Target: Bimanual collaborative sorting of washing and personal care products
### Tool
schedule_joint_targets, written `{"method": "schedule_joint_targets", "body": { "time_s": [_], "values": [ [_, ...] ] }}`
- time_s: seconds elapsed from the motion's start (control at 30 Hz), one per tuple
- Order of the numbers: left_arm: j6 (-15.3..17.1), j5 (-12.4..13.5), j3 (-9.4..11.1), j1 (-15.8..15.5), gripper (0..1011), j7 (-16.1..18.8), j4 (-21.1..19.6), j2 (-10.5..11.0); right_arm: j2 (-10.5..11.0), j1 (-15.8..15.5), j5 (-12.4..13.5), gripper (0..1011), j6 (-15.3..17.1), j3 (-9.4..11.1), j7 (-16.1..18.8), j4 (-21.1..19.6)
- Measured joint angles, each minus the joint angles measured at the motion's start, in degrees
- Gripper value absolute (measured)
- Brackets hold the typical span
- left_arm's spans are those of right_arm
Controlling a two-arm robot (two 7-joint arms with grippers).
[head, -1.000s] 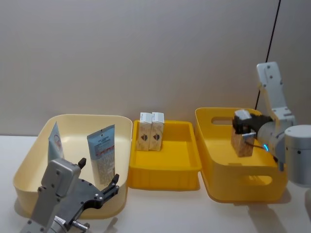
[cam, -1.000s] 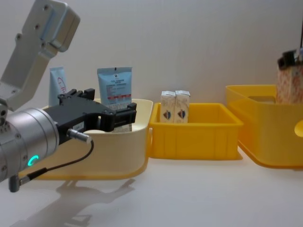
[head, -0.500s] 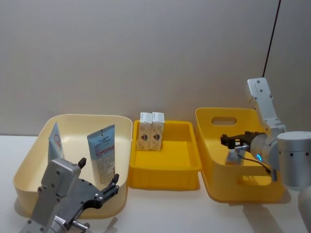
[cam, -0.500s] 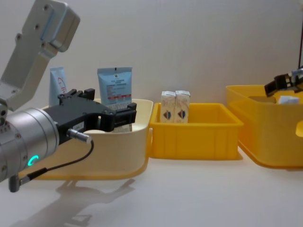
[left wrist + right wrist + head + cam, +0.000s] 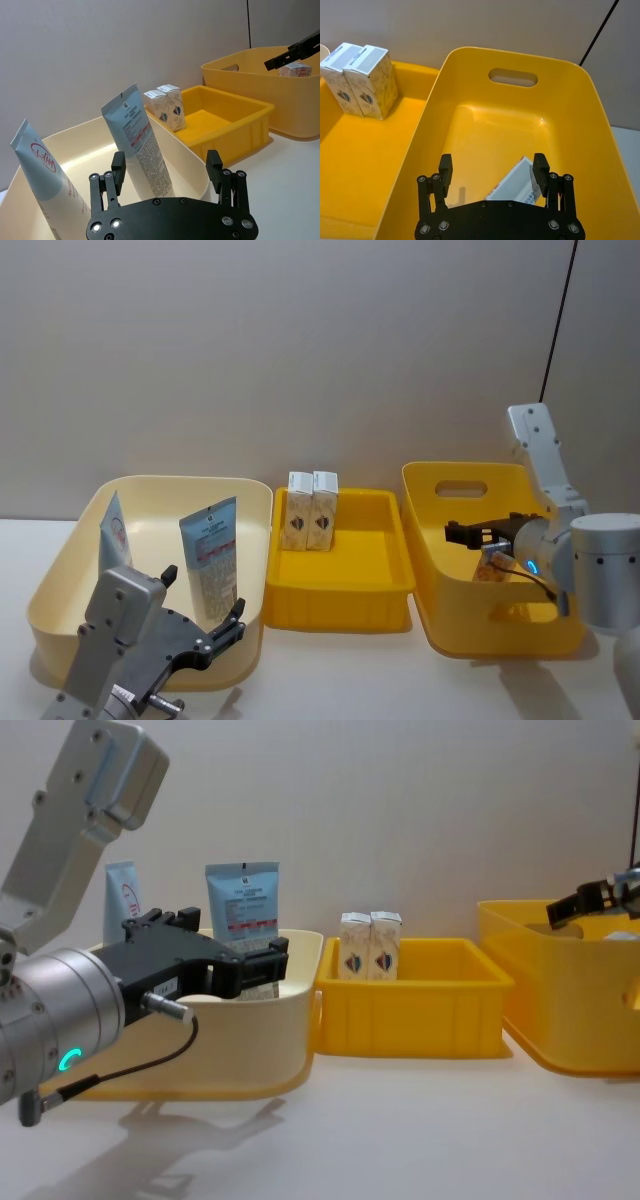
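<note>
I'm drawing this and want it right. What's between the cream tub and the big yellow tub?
A shallow yellow tray sits between them, holding two small cream cartons standing side by side at its back. The head view shows it.

Even bright light, soft shadows on table (image 5: 450, 1140), source perhaps overhead.

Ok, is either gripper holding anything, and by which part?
Nothing is held. The right gripper is open above a cream carton lying in the deep yellow bin; the left gripper is open by the cream bin.
</note>
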Motion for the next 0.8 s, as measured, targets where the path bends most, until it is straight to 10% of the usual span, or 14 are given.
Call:
{"method": "schedule_joint_targets", "body": {
  "time_s": [0.8],
  "values": [
    [0.0, -0.1, -0.2, -0.2, 1002, -0.5, 0.3, 0.1, 1.5, -6.4, -1.4, 1001, -11.0, 1.7, -0.3, -12.4]
  ]
}}
